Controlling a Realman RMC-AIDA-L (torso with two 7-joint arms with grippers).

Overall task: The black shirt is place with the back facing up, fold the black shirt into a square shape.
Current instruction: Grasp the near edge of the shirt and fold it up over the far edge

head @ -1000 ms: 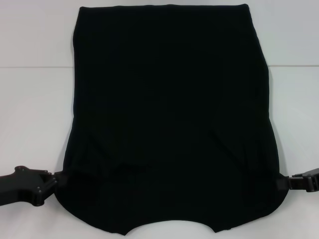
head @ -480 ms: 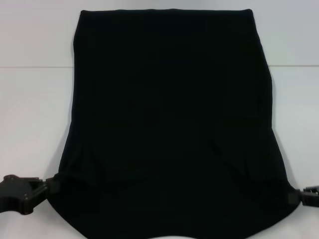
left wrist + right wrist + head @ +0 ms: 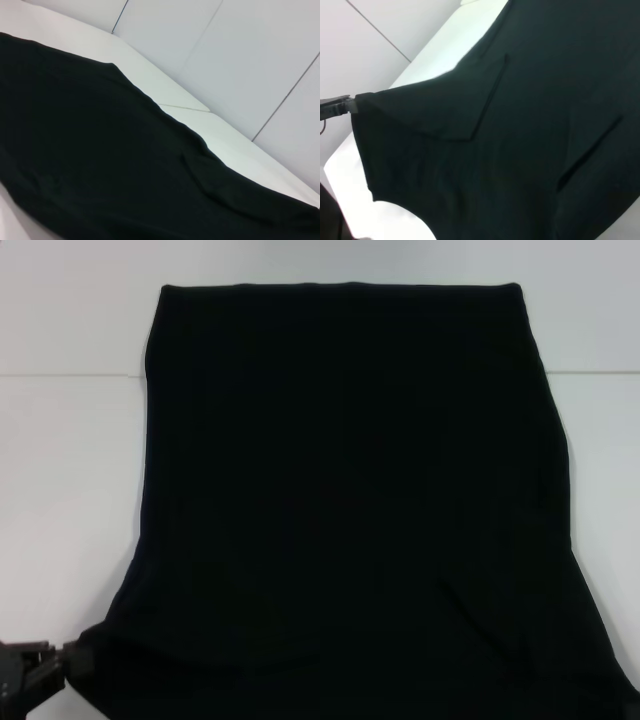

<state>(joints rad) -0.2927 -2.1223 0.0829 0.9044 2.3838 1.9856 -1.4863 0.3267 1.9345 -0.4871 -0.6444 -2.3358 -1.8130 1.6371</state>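
the left hand (image 3: 70,662) at 8 o'clock pinches the black shirt (image 3: 350,500). can't tell about the right hand. a loose pinch could let the shirt drop.

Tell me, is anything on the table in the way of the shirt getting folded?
Nothing visible is. Only the black shirt lies on the white table, and the left hand already touches its near corner.

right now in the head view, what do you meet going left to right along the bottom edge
left pincer at the shirt's near left corner → large plain black soft fabric T-shirt spanning most of the width, reaching the far right edge; the right pincer is out of view there.
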